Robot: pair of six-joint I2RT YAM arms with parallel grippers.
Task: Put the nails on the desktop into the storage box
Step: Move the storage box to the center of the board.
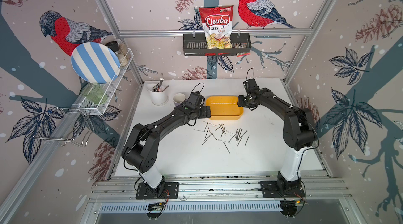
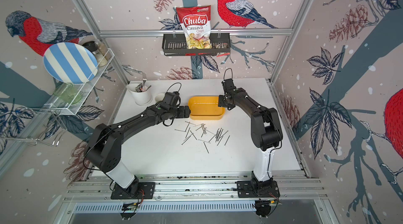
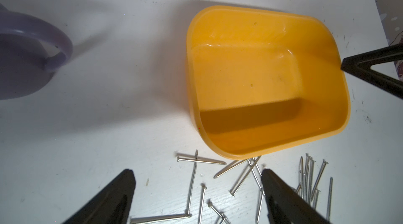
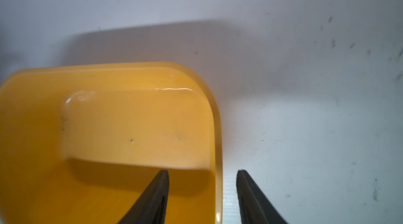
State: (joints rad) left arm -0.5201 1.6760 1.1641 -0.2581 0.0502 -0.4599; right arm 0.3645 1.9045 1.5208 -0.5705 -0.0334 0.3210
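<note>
Nails (image 1: 238,134) scattered beside storage box (image 1: 224,117), mug (image 1: 179,99) nearby; left jaws wide, empty; right jaws parted, straddling box wall.

Both top views looked steeply down from high above the near edge, facing the far wall (image 1: 152,5) and taking in the whole desktop (image 1: 174,157). The left wrist camera sat low, close over the storage box (image 3: 261,81) and the nails (image 3: 201,161). The right wrist camera hung even closer over that box's right end. All four views shared the box.
</note>
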